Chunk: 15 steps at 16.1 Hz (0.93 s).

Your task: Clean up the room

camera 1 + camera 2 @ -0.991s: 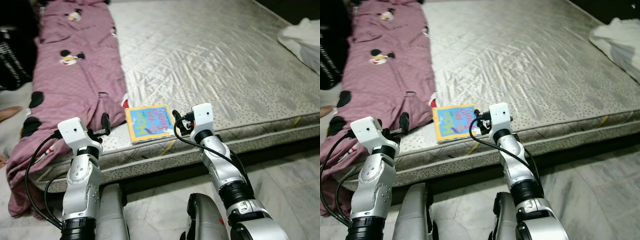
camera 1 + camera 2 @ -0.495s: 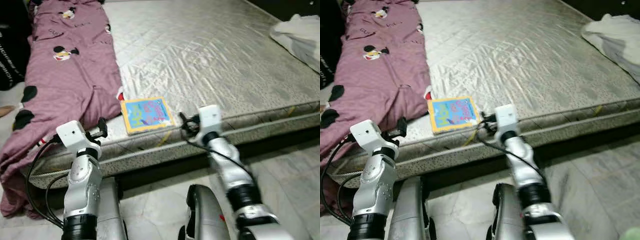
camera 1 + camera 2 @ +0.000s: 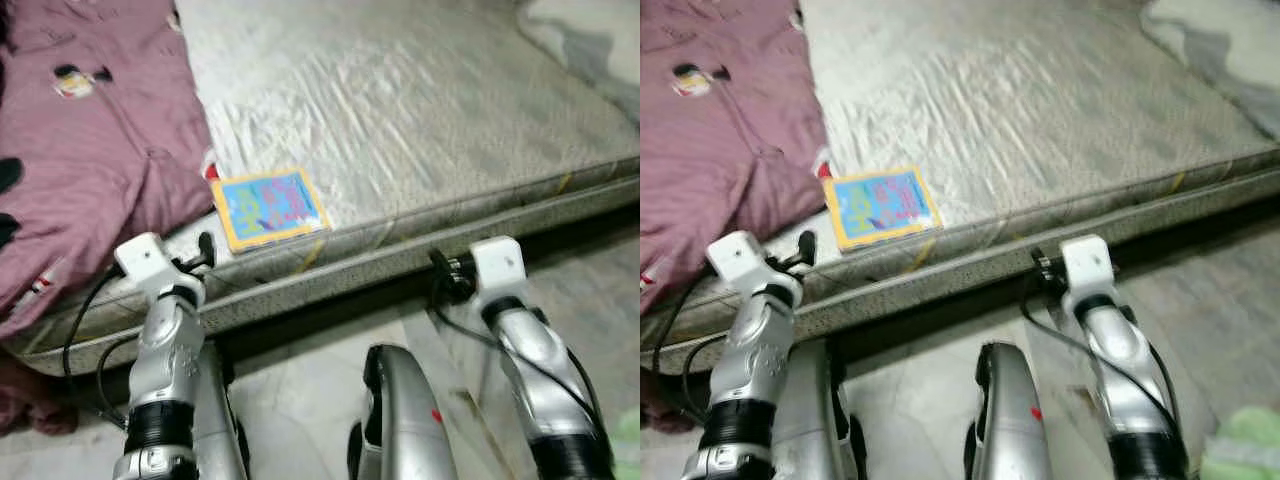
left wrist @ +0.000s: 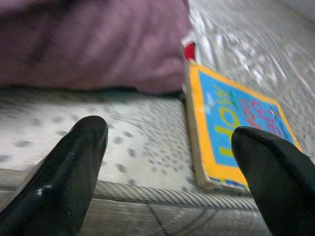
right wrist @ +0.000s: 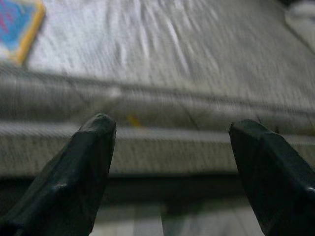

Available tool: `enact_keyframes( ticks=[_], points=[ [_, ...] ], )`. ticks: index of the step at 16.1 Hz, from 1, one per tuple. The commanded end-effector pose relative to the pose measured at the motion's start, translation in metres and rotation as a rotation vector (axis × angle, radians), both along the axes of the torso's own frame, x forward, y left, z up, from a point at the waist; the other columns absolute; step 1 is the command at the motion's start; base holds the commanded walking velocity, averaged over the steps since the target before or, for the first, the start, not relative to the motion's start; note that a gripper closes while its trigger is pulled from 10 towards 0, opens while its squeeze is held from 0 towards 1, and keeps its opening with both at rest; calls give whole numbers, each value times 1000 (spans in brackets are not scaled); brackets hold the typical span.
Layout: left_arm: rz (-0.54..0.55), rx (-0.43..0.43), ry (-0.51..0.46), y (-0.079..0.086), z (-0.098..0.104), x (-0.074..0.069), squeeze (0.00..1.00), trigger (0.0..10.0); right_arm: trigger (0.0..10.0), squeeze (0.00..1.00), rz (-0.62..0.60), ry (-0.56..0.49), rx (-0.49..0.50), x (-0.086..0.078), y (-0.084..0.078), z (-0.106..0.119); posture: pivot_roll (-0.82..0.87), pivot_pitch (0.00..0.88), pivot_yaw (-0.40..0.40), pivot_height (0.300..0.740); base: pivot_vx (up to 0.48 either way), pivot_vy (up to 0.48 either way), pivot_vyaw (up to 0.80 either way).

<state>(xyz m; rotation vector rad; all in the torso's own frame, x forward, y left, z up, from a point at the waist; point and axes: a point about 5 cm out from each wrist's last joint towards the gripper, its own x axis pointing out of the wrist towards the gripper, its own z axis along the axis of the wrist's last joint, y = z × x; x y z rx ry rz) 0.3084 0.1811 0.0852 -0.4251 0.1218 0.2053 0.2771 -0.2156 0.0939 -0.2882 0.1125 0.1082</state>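
Book [image 3: 268, 207], our likely pickup, lies flat near the front edge of a bare grey mattress [image 3: 420, 130], its bright blue cover framed in yellow and facing up. Just beside it, on our left, a purple blanket [image 3: 90, 150] printed with cartoon mice covers that side of the mattress and spills over the edge toward the floor [image 3: 300, 400]. A pale bundle of cloth [image 3: 1210, 50] sits at the far right corner. Our left gripper [image 4: 167, 162] hovers at the mattress edge with its two black fingers spread wide apart and nothing between them; in the left wrist view the book lies just ahead of it, toward one finger. Our right gripper [image 5: 172, 162] is also spread wide and empty, held slightly higher, in front of the mattress side and well apart from the book. We judge that the book is not yet grasped. Several things could go wrong from here. The book lies flat on a soft surface, so fingers closing from above may press it into the padding or push it away without getting under an edge. The blanket lies so close that a finger could snag its fold and drag cloth along. The head views are blurred, so aiming now may land the fingers off target.
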Motion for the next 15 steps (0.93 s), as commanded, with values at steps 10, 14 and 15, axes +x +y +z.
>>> enact_keyframes(
  ticks=[10, 14, 15],
  points=[
    [-63, -177, -10, -3, 1, 35, 0, 10000, 10000, 0, -67, 30, -63, -32, -22, 23, -203, 283, -78, 529, 0, 0, 0],
    [-148, -254, 26, -9, -2, 46, 0, 10000, 10000, 0, -69, 29, -68, -32, -21, 28, -227, 274, -83, 529, 0, 0, 0],
    [-174, -273, 40, -12, -3, 49, 0, 10000, 10000, 0, -71, 33, -69, -33, -21, 31, -231, 273, -83, 529, 0, 0, 0]
  ],
)
